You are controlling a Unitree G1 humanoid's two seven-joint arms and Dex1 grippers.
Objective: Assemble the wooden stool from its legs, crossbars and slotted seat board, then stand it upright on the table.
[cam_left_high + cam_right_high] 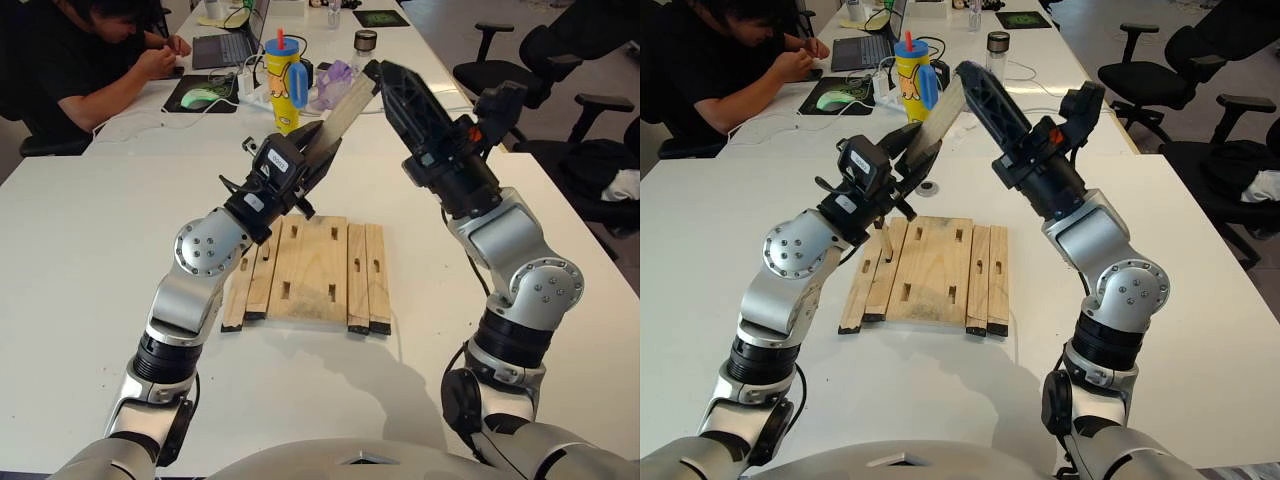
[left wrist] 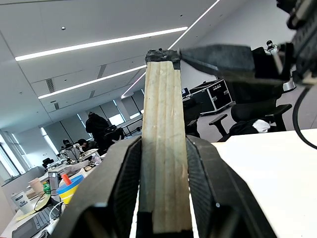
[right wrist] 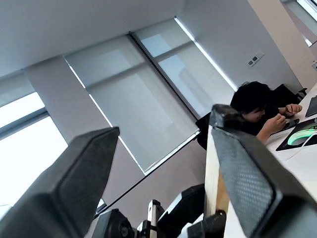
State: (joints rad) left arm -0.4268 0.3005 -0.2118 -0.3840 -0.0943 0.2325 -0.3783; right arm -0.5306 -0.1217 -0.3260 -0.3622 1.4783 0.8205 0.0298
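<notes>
- Boards lie flat at the middle of the white worktop [image 1: 80,260], about midway between its near and far edges. I make out the slotted seat board [image 1: 312,270] in the centre of the group.
- Touching the seat board on my left are two narrow left slats [image 1: 248,285]. On my right are the right slats [image 1: 366,275], each with slots cut in it and a dark end toward the near edge.
- Over the far left part of that group hangs my left gripper [image 1: 312,152]. Its two fingers are clamped tight on the lower end of a wooden piece [image 1: 350,105], one on each side of it.
- That piece is off the worktop altogether, tilted up and away toward the far right corner, and its upper end is dark.
- My right gripper [image 3: 166,124] is raised at that upper end, coming in from the right side of the worktop, with its fingers spread wide. One finger [image 2: 218,57] lies against the top of the piece and the other stands well clear of it, so nothing is gripped there.
- Past the far edge, just behind the raised piece, a yellow cup [image 1: 283,85] with a blue handle and a straw stands on the next table.
- Off the far right corner are black office chairs [image 1: 500,60].
</notes>
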